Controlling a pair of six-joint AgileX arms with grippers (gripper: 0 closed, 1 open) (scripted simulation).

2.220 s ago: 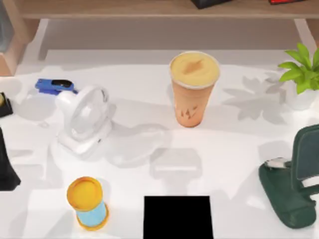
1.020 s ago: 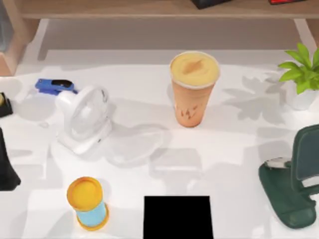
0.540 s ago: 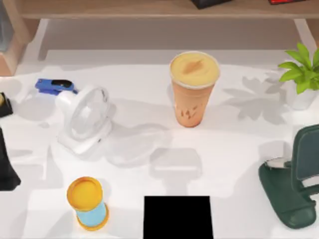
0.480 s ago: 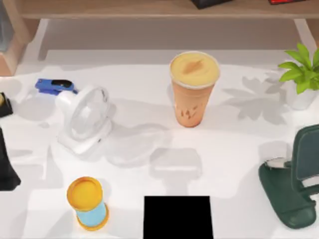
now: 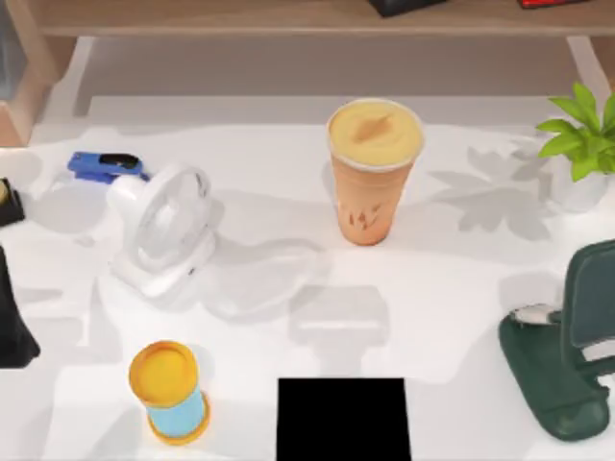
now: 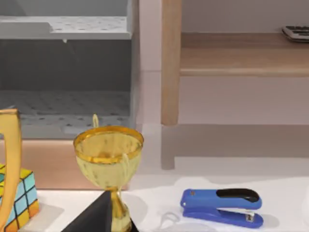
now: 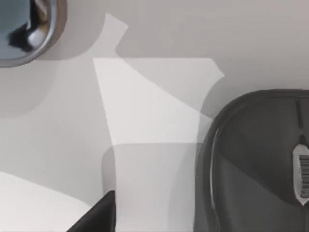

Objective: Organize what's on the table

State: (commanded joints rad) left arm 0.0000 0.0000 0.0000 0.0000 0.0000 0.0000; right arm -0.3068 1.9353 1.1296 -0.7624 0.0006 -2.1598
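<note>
From above, the table [image 5: 288, 173] is wide, white and smooth, with soft grey shadows lying on it. A tall orange drink cup [image 5: 373, 168] stands near the middle. A white fan [image 5: 163, 230] sits toward the left, with a blue stapler [image 5: 104, 166] just behind it. A little timer with a yellow top [image 5: 168, 389] stands near the front edge, beside a flat black square [image 5: 343, 419]. A green plant [image 5: 581, 134] is at the far right, and a dark green stand [image 5: 562, 355] sits in front of it. A brown wooden shelf [image 5: 288, 17] runs along the back.

The left wrist camera looks low across the table [image 6: 159, 198] toward the back. A gold trophy [image 6: 108, 164] stands close in front of the left gripper, a colored cube [image 6: 19, 200] is off to one side, and the stapler [image 6: 223, 207] lies farther out. Behind them is the wooden shelf [image 6: 241, 53] and a grey box [image 6: 63, 72]. I cannot tell if the left gripper is spread or pressed together.

The right wrist camera looks straight down at the table [image 7: 145, 29]. A dark rounded thing [image 7: 256, 159], maybe the green stand, lies just below the right gripper. I cannot tell how the right gripper's fingers stand.
</note>
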